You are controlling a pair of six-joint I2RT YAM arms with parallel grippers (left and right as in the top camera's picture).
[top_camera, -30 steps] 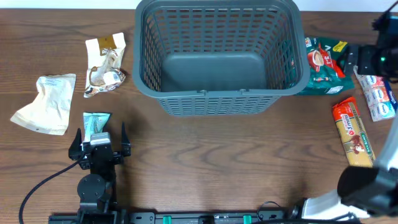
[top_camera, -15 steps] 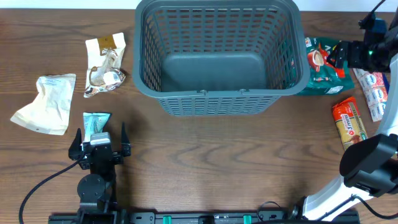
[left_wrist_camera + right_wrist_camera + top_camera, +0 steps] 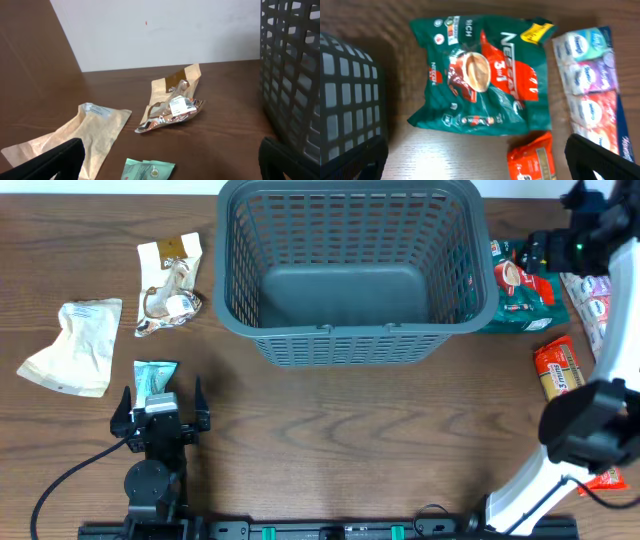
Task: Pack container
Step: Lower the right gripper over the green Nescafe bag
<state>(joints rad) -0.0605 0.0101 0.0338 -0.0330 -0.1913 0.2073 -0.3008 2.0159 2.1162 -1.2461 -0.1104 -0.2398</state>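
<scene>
1. The container [image 3: 350, 348], a large dark grey basket with lattice sides, stands upright at the far middle of the table [image 3: 330, 450]. Its mouth faces up and its solid floor is in plain view from overhead.
2. The left gripper [image 3: 161, 395] sits in front of the container's front left corner, well apart from it. Its fingers are spread wide and grip nothing.
3. A teal packet [image 3: 155, 375] lies flat on the table, well below those spread fingers, its far end pointing towards the table's far edge.
4. Near the container's left wall lies a torn brown-and-silver wrapper [image 3: 170, 285], crumpled and split open.
5. Farther out from that same wall, beyond the wrapper and apart from it, a beige pouch [image 3: 70, 345] lies flat.
6. The right gripper [image 3: 477, 162] hangs beside the container's right wall, over a green coffee-mix packet [image 3: 480, 80]. Its fingers stand wide apart with nothing between them.
7. The green coffee-mix packet lies flat, printed face up, just beside the container's right wall.
8. A many-coloured strip of tissue packs [image 3: 590, 85] lies just beside the green packet, on the side away from the container.
9. An orange packet [image 3: 560, 375] lies to the right of the container's front right corner, nearer the front edge than the green packet.
</scene>
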